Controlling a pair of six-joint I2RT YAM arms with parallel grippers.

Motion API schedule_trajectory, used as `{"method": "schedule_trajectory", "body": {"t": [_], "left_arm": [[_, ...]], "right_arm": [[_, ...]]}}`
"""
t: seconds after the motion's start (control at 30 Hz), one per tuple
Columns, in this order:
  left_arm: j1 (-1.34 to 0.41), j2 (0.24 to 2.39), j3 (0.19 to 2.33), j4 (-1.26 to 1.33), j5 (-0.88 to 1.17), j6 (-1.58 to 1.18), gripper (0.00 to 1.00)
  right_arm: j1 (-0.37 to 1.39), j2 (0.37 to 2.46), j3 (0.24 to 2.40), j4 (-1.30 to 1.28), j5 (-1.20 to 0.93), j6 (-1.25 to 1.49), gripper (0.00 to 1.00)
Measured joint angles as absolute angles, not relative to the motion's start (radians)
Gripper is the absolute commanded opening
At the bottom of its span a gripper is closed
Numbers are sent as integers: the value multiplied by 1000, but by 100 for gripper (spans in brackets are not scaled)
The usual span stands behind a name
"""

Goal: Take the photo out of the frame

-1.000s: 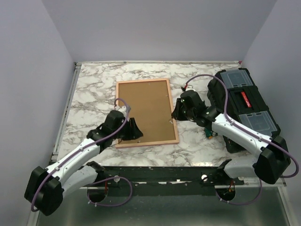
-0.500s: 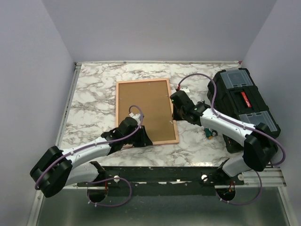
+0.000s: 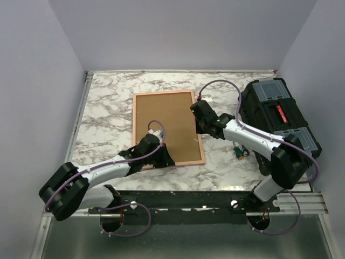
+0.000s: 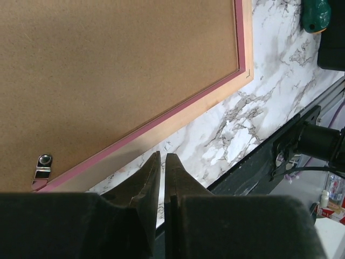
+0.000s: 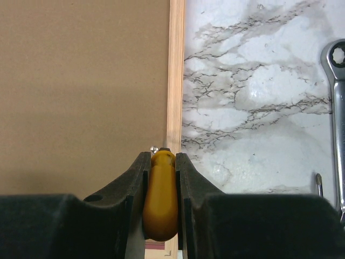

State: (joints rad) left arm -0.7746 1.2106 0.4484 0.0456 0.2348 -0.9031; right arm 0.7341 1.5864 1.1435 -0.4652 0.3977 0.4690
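One marble table [image 3: 108, 108] is seen, with a black toolbox [image 3: 280, 116] at 3 o'clock. The frame [image 3: 133, 118] is laid face down in the middle, so only its brown board [image 3: 164, 116] is shown. The photo is hidden under that board.

The frame is judged to be light, thin and stiff. The photo is likely thin and easily bent or torn, so it should be held softly by an edge or corner.

The left gripper [image 4: 162, 162] is pressed almost together on nothing, at the frame's 6 o'clock edge. The right gripper [image 5: 161, 154] is pinched on a yellow tool handle [image 5: 160, 199] at the 3 o'clock edge.

A small metal clip [image 4: 43, 164] is seen on the board. The board is probably held down by such clips, which should be turned aside first.
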Motion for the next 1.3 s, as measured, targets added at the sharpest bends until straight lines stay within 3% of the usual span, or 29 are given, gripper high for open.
{"method": "schedule_trajectory", "body": {"t": [0.63,0.97,1.3], "left_arm": [[-775,1267,448,66,194,-910,0],[-775,1286,448,98,194,-919,0],[-775,1296,443,125,195,-934,0]], "right_arm": [[772,1674,1186,-470,449,459,1],[862,1730,1241,-577,626,517,1],[867,1726,1237,-582,619,546,1]]}}
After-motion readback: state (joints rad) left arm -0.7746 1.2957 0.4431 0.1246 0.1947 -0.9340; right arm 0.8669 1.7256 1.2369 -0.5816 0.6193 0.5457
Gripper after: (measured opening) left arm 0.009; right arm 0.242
